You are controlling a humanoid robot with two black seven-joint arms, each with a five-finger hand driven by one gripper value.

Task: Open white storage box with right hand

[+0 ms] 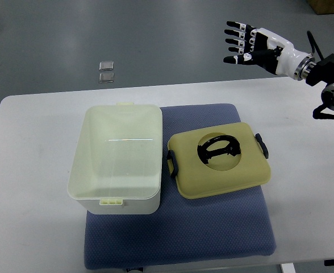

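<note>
The right hand hangs raised, fingers spread, apparently empty.

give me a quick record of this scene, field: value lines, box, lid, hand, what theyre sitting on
box: white box, open, nothing visible inside, left part of the mat
lid: yellowish lid, off the box, lying flat to its right on the mat, apart from the box, dark clips at both ends, round opening with a dark handle in the middle
surface: blue mat on a white table
right hand: right hand raised beyond the table's far right corner, fingers spread, holding nothing
left hand: not in view
task state: box already open
</note>
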